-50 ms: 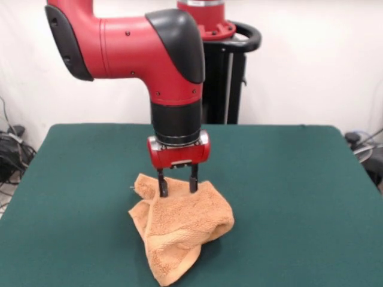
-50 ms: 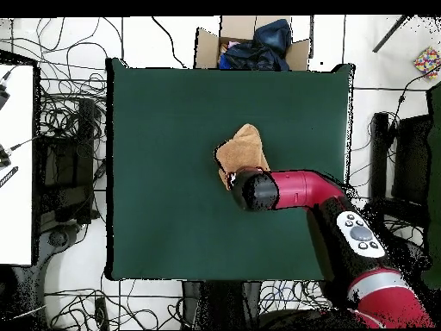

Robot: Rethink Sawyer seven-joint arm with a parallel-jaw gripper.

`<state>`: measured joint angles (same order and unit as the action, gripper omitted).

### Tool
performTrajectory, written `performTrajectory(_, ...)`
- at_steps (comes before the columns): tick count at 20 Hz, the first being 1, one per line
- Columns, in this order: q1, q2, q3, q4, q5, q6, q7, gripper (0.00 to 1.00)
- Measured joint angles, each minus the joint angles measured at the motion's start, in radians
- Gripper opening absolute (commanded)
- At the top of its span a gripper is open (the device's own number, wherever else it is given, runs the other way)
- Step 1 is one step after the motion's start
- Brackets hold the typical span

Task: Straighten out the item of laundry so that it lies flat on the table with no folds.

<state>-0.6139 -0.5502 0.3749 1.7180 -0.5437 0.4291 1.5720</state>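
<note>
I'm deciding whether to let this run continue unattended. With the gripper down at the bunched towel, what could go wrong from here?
1. The towel is heaped in thick folds, so the gripper, set at its upper edge, may pinch several layers and lift the whole bundle instead of spreading it.
2. The fingers reach down toward the towel; pushing further could press them into the cloth.

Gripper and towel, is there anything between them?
No. In the front view the gripper comes straight down onto the crumpled towel, fingers apart at its top edge; nothing lies between.

Robot lab, floor cables (image 2: 65,121), pedestal-mounted arm (image 1: 143,45)
</note>
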Motion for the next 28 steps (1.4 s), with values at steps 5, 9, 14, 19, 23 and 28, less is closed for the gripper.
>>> performTrajectory(5,-0.002,0.005,0.000,-0.002,0.000,-0.008,0.000,1.00)
performTrajectory(9,-0.009,-0.002,0.000,-0.002,0.000,-0.008,0.000,1.00)
performTrajectory(14,0.008,-0.028,-0.006,0.015,0.000,-0.009,0.000,1.00)
performTrajectory(19,0.066,-0.083,-0.025,0.083,0.002,-0.046,0.001,1.00)
performTrajectory(23,0.132,-0.109,-0.039,0.143,0.020,-0.113,0.002,1.00)
performTrajectory(28,0.175,-0.115,-0.057,0.183,0.043,-0.158,0.004,1.00)
